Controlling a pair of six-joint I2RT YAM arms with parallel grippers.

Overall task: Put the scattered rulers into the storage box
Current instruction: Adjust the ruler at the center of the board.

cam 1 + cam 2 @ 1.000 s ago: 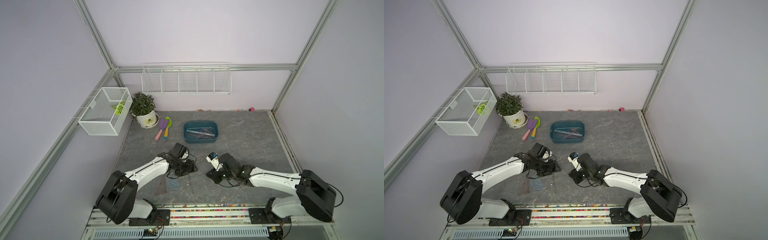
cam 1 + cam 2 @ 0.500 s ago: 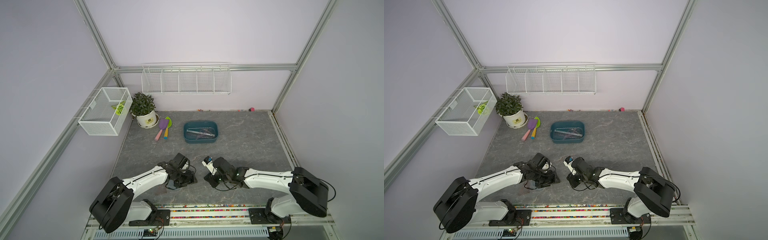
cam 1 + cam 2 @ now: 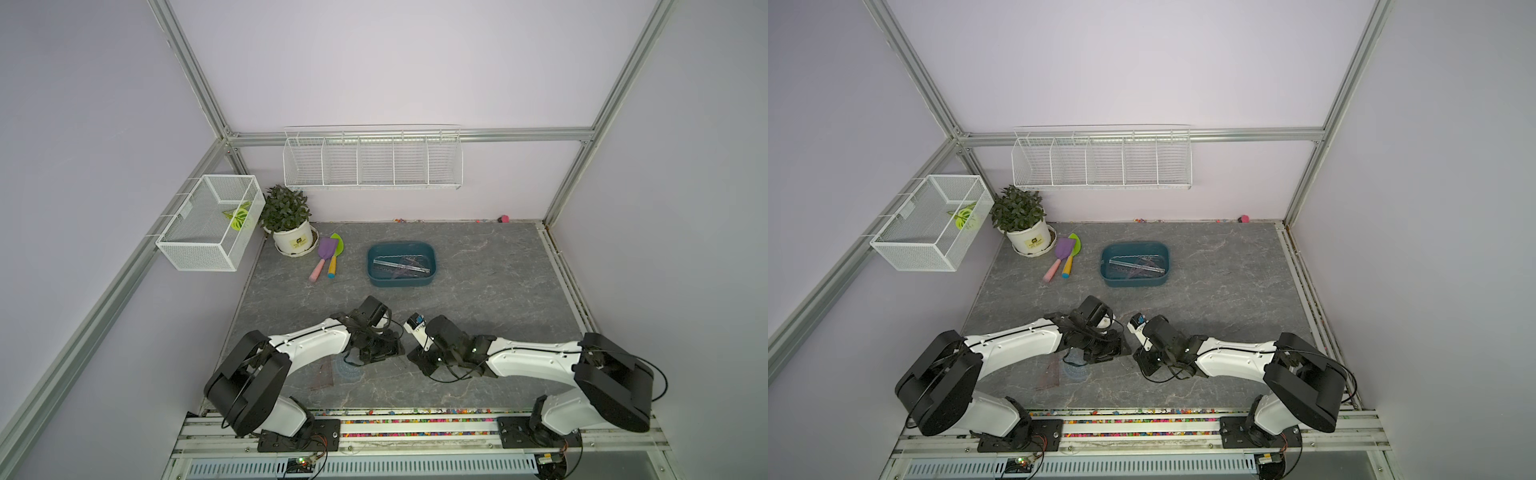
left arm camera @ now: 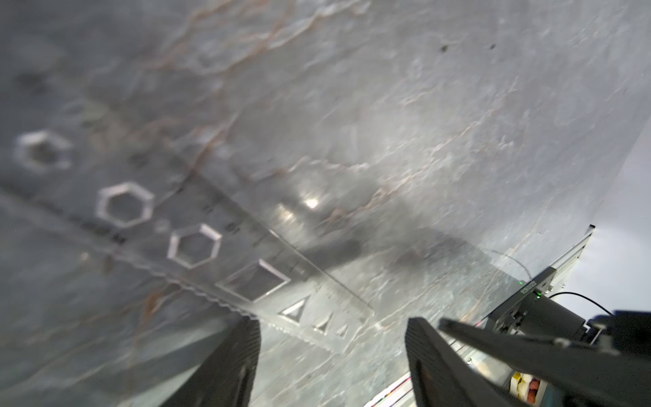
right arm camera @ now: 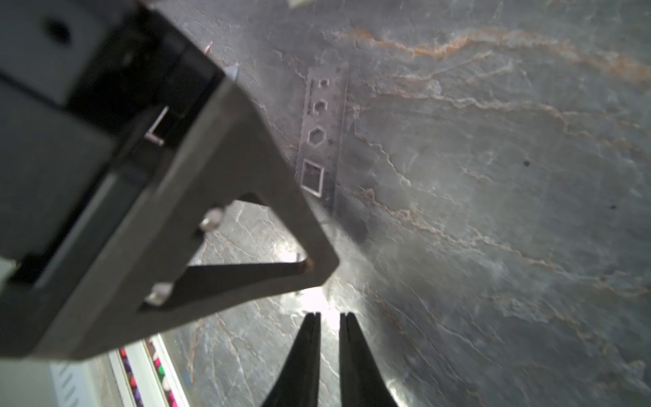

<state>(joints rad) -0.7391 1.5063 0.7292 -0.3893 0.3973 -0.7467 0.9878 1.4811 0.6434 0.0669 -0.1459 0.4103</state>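
The teal storage box (image 3: 401, 282) (image 3: 1134, 281) stands mid-table with several rulers (image 3: 400, 265) lying in it. On the mat near the front, a bluish protractor (image 3: 350, 370) and a brownish triangle (image 3: 323, 377) lie partly under my left arm. A clear straight ruler with hexagon cut-outs (image 4: 197, 246) (image 5: 322, 141) lies flat, its end just ahead of my left gripper (image 4: 331, 338) (image 3: 387, 352), which is low over the mat, open and empty. Facing it closely, my right gripper (image 5: 330, 315) (image 3: 417, 357) shows only a thin slit between its fingers, with nothing held.
A potted plant (image 3: 286, 224) and purple and green toy shovels (image 3: 326, 257) sit at the back left. A white mesh basket (image 3: 210, 222) hangs on the left wall, a wire rack (image 3: 372, 160) on the back wall. The two wrists nearly touch.
My left gripper has come toward the front and down near the mat. My right gripper has moved only a little. Neither has taken hold of anything.
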